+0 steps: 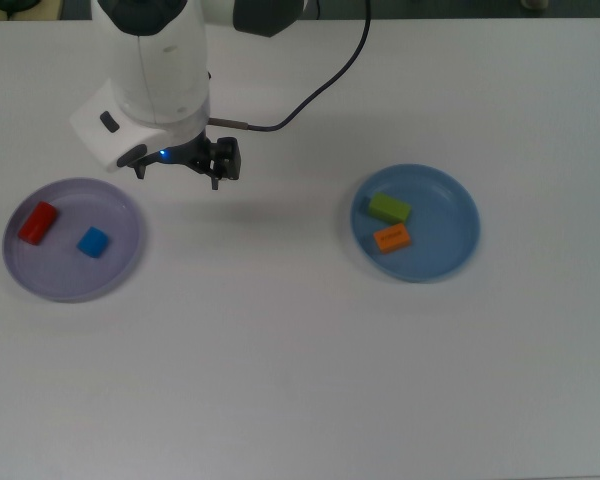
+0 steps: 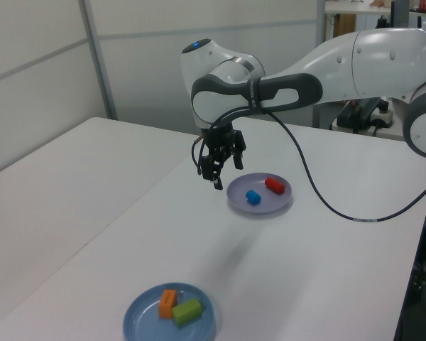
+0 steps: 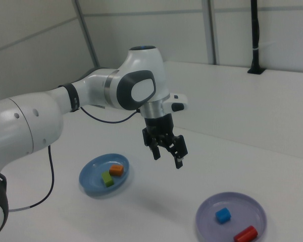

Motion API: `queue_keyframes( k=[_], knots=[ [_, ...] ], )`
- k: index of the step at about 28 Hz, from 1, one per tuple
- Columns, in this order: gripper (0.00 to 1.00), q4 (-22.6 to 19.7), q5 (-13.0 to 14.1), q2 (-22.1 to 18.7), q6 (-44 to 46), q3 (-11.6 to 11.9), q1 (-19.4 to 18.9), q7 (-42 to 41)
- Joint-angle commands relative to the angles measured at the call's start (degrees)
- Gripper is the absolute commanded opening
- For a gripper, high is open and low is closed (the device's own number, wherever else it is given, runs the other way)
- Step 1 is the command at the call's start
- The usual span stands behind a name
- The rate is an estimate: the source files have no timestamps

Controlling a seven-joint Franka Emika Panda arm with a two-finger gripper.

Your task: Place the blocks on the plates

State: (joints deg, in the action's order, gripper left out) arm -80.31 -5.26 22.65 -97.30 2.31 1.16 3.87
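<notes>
1. Jaws apart and empty on the black two-finger gripper (image 1: 180,165), held in the air above bare white table (image 1: 280,350), between the two plates but nearer the lavender one in the top view

2. Nothing clamped, nothing within reach of the fingers; gripper well clear of the tabletop in the right view (image 3: 165,149) and the left view (image 2: 219,160)

3. Step in hand, judged from the layout: sorting apparently finished, since no block lies loose on the table; next move probably calls only for a retreat to a rest pose, with no further grasp needed

4. Pale lavender round shallow plate (image 1: 120,275) at the top view's left: holds the red oblong block (image 1: 38,222) and the small blue cube (image 1: 93,241), apart from one another, both fully inside the rim

5. Light blue round shallow plate (image 1: 450,255) at the top view's right: holds the green rectangular block (image 1: 390,208) and the orange rectangular block (image 1: 392,238), just beside each other, possibly touching, toward the plate's side nearer the gripper

6. Plates well apart, each with two blocks; black cable (image 1: 325,85) trailing from the wrist across the table's far side
</notes>
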Motion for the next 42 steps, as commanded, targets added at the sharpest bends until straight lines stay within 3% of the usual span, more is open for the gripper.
queue_keyframes(
  k=[1,8,12,42],
  knots=[
    [1.00,-1.17,-0.72,-1.73,2.82,0.24,-1.25,-0.88],
    [1.00,-1.17,-0.98,-1.38,2.65,0.24,-1.34,-0.97],
    [1.00,-1.17,-3.00,-0.94,2.20,0.15,-1.34,-1.05],
    [1.00,-1.17,-1.69,-0.94,2.12,-0.11,-1.34,-0.53]
  ],
)
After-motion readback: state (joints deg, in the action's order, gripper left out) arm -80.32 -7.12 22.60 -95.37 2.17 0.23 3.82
